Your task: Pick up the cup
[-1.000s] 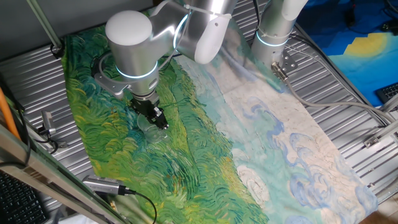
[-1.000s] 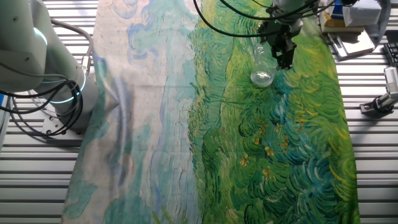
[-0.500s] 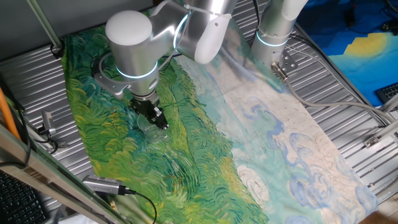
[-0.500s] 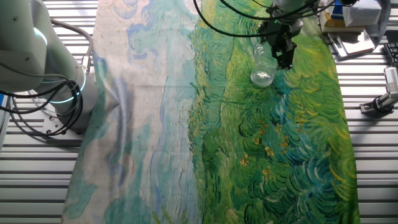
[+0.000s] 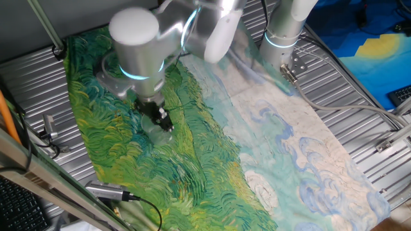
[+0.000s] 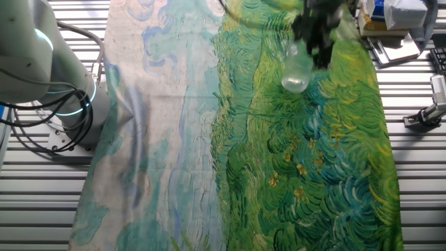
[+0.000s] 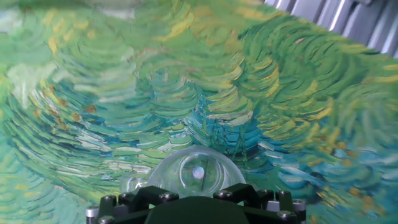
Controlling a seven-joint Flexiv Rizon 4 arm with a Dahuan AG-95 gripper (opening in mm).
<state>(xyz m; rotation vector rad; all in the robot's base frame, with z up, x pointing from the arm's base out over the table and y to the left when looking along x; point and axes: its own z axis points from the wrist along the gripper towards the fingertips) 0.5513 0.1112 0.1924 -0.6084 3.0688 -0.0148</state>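
The cup [image 6: 295, 74] is small, clear and colourless, and shows faintly against the green painted cloth [image 6: 313, 174]. My gripper [image 6: 320, 54] stands over it, its black fingers closed on the cup's side. In the one fixed view the cup [image 5: 156, 130] sits just under the gripper [image 5: 160, 120], and the arm is blurred by motion. In the hand view the cup [image 7: 196, 171] fills the space right in front of the gripper [image 7: 196, 190]; I look down into its round shape.
The cloth [image 5: 192, 173] covers a ribbed metal table. A second arm's base [image 5: 282, 32] stands at the far edge, and it also shows in the other fixed view [image 6: 42, 70]. A cabled device [image 5: 109, 190] lies at the cloth's near-left edge. Boxes [image 6: 397, 28] sit beyond the cloth.
The arm is now blurred and has shifted slightly upward. The cup has moved with the gripper. Between the two earlier moments nothing moved.
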